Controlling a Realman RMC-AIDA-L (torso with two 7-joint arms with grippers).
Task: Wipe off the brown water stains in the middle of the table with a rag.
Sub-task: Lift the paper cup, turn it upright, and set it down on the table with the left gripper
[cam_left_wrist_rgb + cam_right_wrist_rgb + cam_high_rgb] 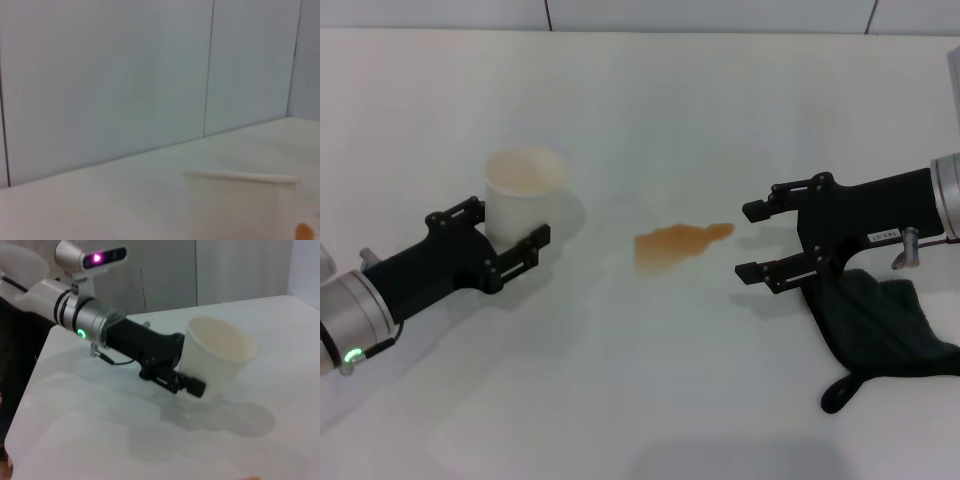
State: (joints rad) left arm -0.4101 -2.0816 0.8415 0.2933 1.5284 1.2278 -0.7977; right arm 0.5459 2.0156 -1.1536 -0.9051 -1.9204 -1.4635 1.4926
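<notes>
The brown water stains (677,245) lie as an orange-brown patch in the middle of the white table (650,380). Just right of the patch, my right gripper (752,240) hovers open with nothing between its fingers. The dark rag (885,325) lies crumpled on the table under and in front of the right arm, its loop tag (835,393) toward the front edge. Left of the stains, my left gripper (512,222) is shut on a white cup (525,185). The right wrist view shows that cup (217,355) held tilted, with one finger (192,386) against its side.
A grey panelled wall (125,75) runs behind the table's far edge. The cup's rim (240,176) fills the low part of the left wrist view. The table's front edge is near both arms.
</notes>
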